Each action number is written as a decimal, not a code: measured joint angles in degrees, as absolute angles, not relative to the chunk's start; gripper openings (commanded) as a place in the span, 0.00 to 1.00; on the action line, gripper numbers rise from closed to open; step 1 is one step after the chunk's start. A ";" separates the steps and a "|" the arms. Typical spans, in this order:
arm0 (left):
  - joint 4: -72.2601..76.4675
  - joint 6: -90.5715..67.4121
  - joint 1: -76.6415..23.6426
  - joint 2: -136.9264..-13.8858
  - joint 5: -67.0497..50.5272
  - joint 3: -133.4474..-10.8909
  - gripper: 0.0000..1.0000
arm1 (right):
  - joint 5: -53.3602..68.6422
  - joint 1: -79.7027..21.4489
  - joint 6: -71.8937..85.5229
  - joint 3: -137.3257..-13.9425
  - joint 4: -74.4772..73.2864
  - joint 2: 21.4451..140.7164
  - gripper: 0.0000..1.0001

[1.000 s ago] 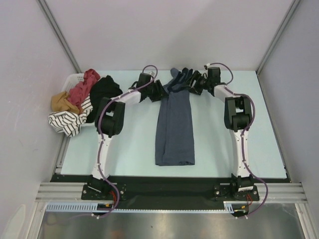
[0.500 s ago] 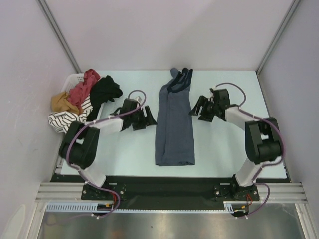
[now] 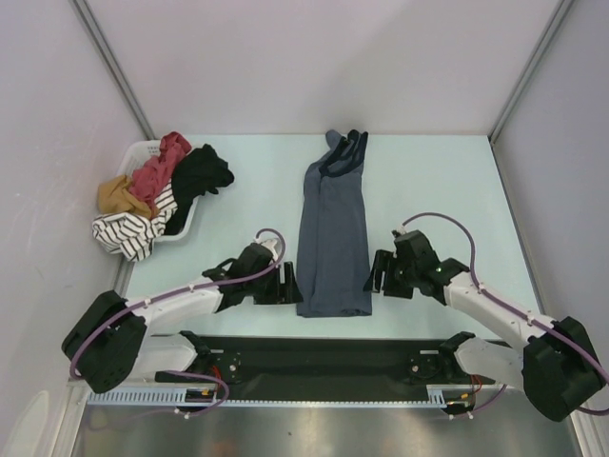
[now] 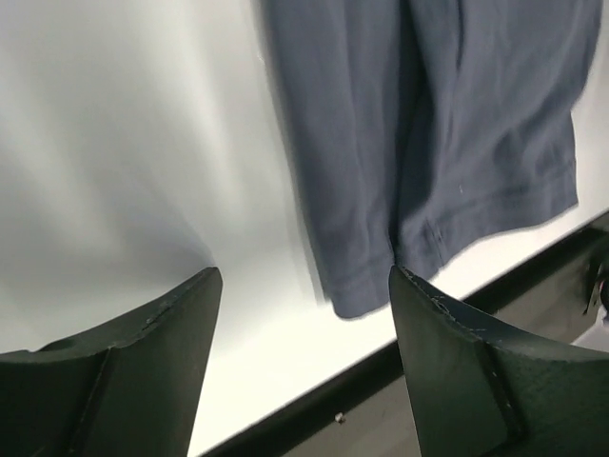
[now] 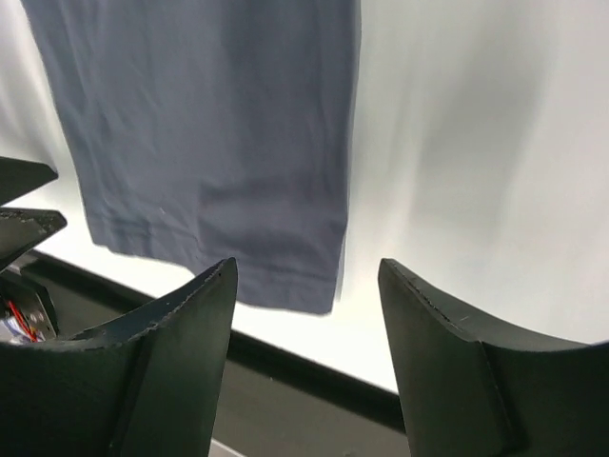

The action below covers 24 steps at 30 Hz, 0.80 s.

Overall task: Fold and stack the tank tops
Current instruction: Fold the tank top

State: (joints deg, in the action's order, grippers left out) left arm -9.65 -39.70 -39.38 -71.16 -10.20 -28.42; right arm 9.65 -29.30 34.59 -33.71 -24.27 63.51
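Observation:
The slate blue-grey tank top point(image 3: 333, 238) lies flat on the table as a long narrow strip, folded lengthwise, its straps at the far end and its hem near the front edge. My left gripper point(image 3: 288, 284) is open and empty, low beside the hem's left corner point(image 4: 357, 295). My right gripper point(image 3: 373, 275) is open and empty beside the hem's right corner point(image 5: 304, 286). The brick red top point(image 3: 162, 164) lies in the cloth pile at the back left.
A white basket point(image 3: 181, 224) at the back left holds a heap of clothes: red, black point(image 3: 202, 176), mustard point(image 3: 119, 195) and striped point(image 3: 128, 233). The table's black front edge point(image 3: 324, 335) runs just beyond the hem. Grey walls enclose the table.
Both arms have swung from the strap end at the back of the table down to the hem near the front edge. The blue-grey top's straps now lie flat, released.

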 measured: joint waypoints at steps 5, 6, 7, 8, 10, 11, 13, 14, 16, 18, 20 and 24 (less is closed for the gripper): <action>-7.81 -43.22 -43.97 -68.18 -9.58 -25.36 0.73 | 8.58 -33.12 39.07 -29.39 -24.97 62.04 0.62; -6.68 -44.05 -44.31 -67.96 -9.76 -24.67 0.73 | 8.36 -33.89 39.70 -28.86 -24.97 62.33 0.62; -5.50 -44.71 -44.49 -67.83 -10.15 -24.03 0.72 | 8.03 -34.68 40.51 -28.62 -24.93 62.76 0.61; -4.12 -45.32 -44.51 -67.85 -10.70 -23.46 0.71 | 7.79 -35.55 41.04 -28.53 -24.75 63.44 0.61; -1.56 -46.70 -44.58 -68.36 -11.64 -22.61 0.69 | 7.51 -37.28 42.11 -28.47 -24.08 64.88 0.60; -0.58 -47.16 -44.60 -68.79 -12.19 -22.41 0.65 | 7.33 -37.82 42.70 -28.47 -23.44 65.67 0.55; 1.41 -48.03 -44.73 -69.71 -12.91 -22.04 0.59 | 7.11 -39.03 43.48 -28.47 -22.35 66.35 0.50; 2.46 -48.58 -44.77 -70.24 -13.50 -21.80 0.57 | 7.07 -39.44 43.90 -28.45 -21.91 66.65 0.49; 3.53 -49.23 -45.06 -71.42 -14.15 -21.67 0.54 | 6.90 -40.05 44.40 -28.45 -21.45 67.05 0.45; 4.23 -49.69 -45.45 -72.05 -14.31 -21.61 0.52 | 6.79 -40.60 44.80 -28.45 -21.26 67.07 0.34; 4.73 -50.09 -45.78 -72.14 -14.31 -21.39 0.43 | 6.66 -40.97 45.28 -28.40 -21.10 67.07 0.25; 4.84 -50.81 -46.19 -72.97 -14.09 -20.99 0.25 | 6.68 -41.69 45.52 -28.34 -21.08 67.07 0.03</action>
